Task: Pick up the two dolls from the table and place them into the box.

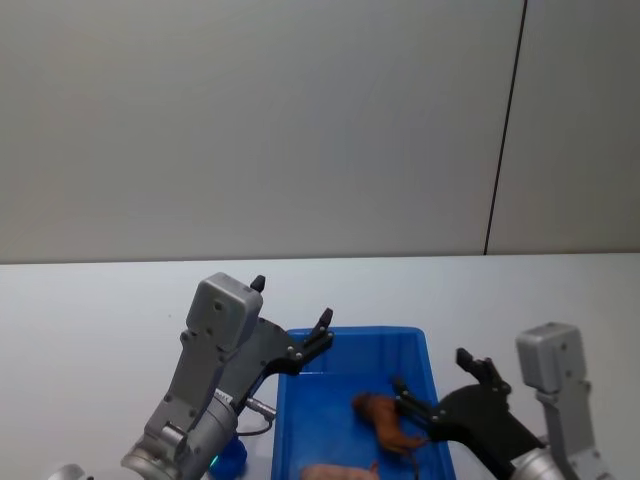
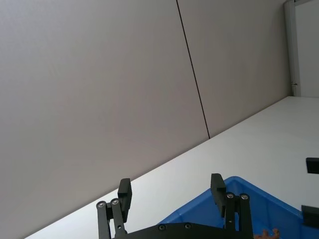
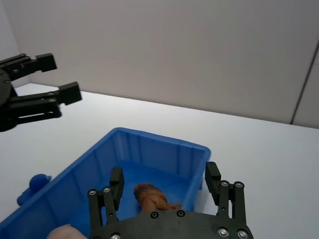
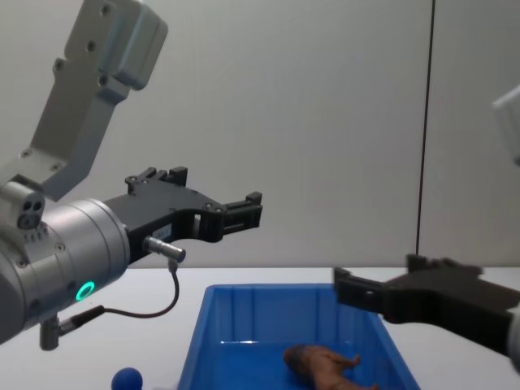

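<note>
My left gripper [image 1: 290, 303]: fingers spread, empty, raised above table [image 1: 90, 320] beside box [image 1: 352, 333] far-left corner. Pink doll [image 1: 335, 471]: inside box, near end. Reddish-brown doll [image 1: 385, 420]: on box floor. My right gripper [image 1: 430, 370]: fingers spread, empty, over box right side.

One large bright blue rectangular plastic bin [image 1: 355, 332] is standing on one plain white tabletop [image 1: 100, 320]. Two small soft dolls are lying inside: one reddish-brown doll [image 1: 385, 418] and one pale pink doll [image 1: 338, 472]. One small blue round object [image 1: 228, 458] is sitting beside the bin. Two grippers are hovering: the left gripper [image 1: 292, 302] and the right gripper [image 1: 432, 370].
</note>
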